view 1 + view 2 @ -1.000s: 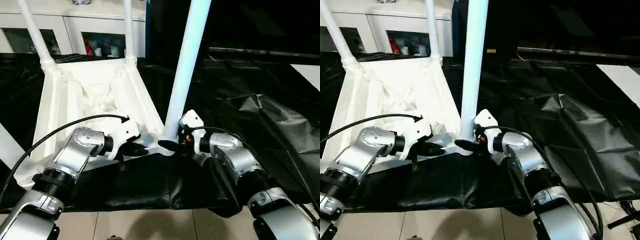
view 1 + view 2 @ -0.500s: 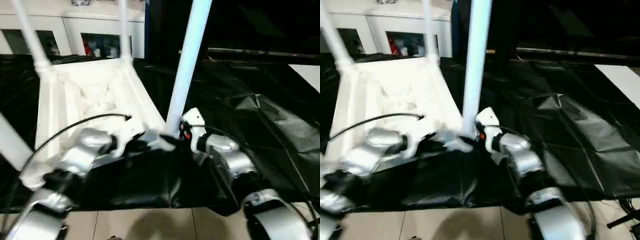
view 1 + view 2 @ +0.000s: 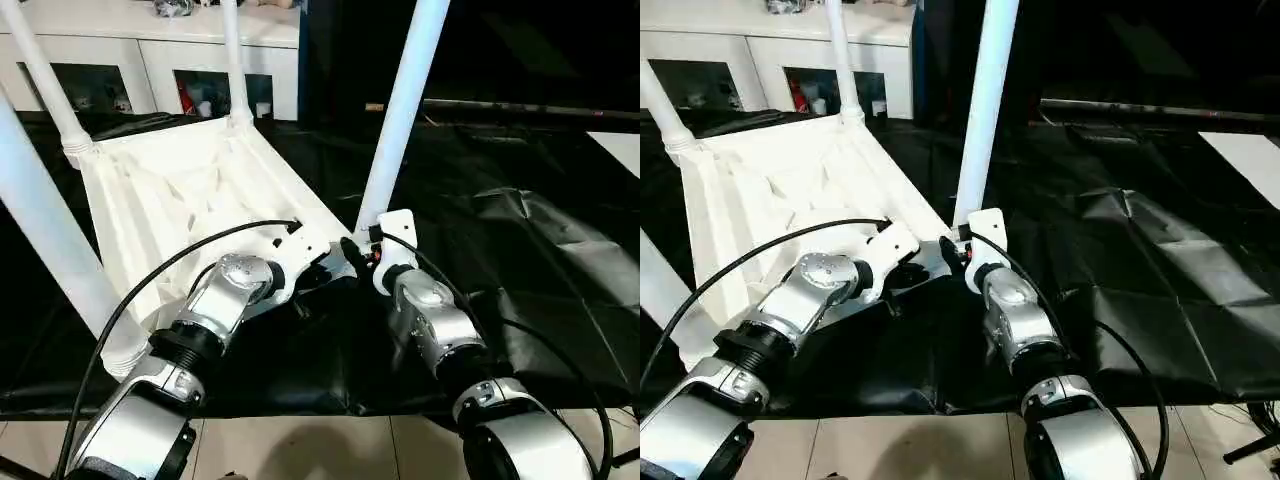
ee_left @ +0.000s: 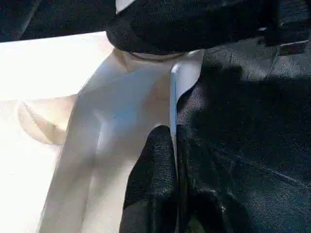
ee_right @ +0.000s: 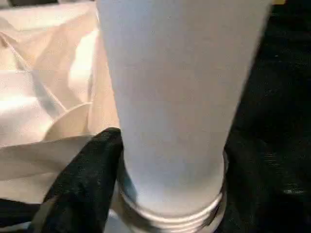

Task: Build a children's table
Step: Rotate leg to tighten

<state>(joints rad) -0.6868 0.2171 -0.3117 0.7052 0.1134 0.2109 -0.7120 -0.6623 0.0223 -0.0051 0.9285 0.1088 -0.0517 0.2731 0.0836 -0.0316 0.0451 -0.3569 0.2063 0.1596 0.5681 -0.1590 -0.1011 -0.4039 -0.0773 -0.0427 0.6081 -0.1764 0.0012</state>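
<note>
Head views show the children's table (image 3: pixel 180 190) upside down, four legs upright; the left gripper (image 4: pixel 167 160) pinches its rim, the right gripper (image 5: pixel 160 160) clasps the last leg (image 3: pixel 405 110), unseated.

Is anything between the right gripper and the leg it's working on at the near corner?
Nothing visible. The right gripper is right at the base of the leg, one black finger against it where it enters the tabletop's corner socket.
</note>
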